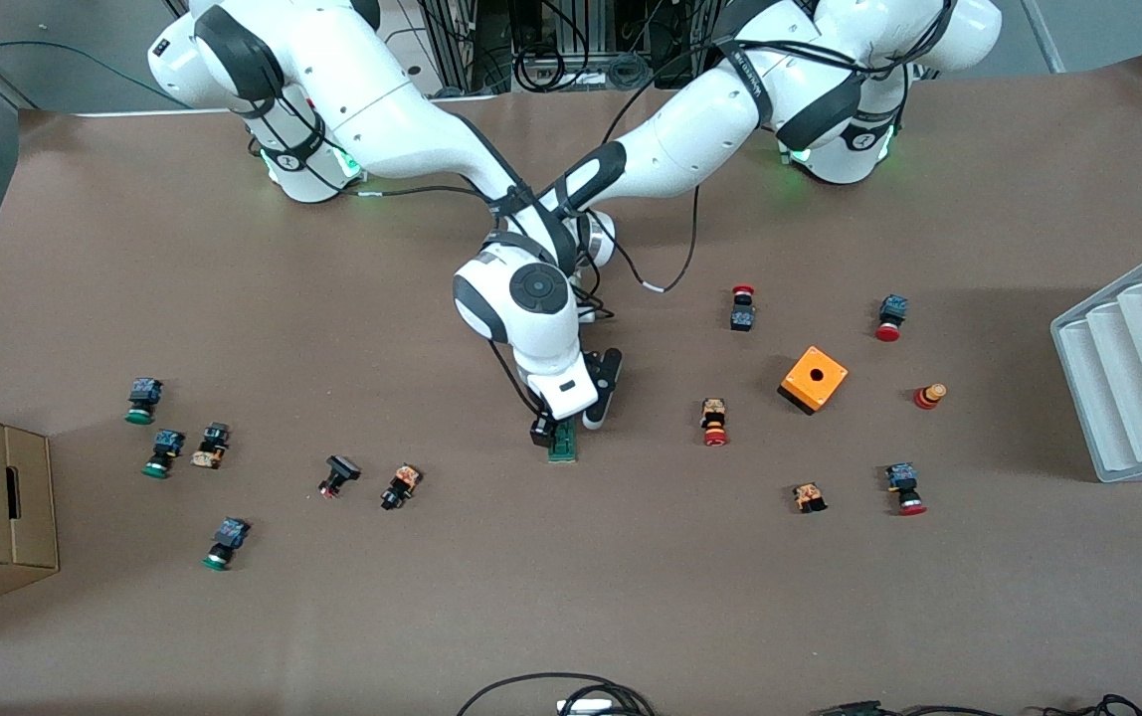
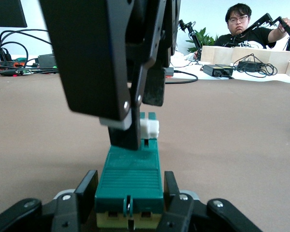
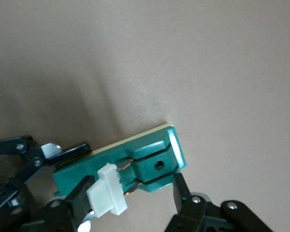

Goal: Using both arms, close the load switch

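With the load switch [image 1: 562,442] held mid-bench, both arms meet over it in the front view. Left wrist view: left gripper [image 2: 129,203] jaws clamp the ribbed green plastic body. Right wrist view: right gripper [image 3: 130,193] jaws sit open around the white lever [image 3: 108,189]. Next, likely press that lever flat while the body stays braced.

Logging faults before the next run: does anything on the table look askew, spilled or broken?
Nothing stands out. The load switch lies flat mid-table, gripped by the left gripper only. Push buttons lie scattered on their sides, none visibly broken.
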You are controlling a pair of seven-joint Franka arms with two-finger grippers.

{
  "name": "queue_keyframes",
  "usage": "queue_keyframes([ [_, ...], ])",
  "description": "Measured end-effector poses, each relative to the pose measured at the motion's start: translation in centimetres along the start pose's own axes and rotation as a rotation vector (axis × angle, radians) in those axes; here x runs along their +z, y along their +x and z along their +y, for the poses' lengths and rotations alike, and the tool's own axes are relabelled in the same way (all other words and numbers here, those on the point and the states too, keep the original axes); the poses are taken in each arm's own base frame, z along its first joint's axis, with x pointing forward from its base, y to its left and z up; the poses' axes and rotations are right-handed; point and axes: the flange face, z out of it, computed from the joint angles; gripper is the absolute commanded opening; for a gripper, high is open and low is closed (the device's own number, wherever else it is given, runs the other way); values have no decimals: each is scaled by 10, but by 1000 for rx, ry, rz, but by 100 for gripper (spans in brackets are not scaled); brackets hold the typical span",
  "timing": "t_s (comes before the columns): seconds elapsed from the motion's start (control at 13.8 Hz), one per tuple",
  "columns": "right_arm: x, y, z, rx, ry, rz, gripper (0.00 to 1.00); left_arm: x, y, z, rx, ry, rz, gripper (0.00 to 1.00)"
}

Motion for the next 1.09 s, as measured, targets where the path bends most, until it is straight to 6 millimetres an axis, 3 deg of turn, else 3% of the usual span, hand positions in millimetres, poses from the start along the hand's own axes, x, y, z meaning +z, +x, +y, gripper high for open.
queue_keyframes([
  [1.09, -8, 2, 15, 14, -28, 22, 73, 0, 0, 0, 0, 0, 0, 62],
])
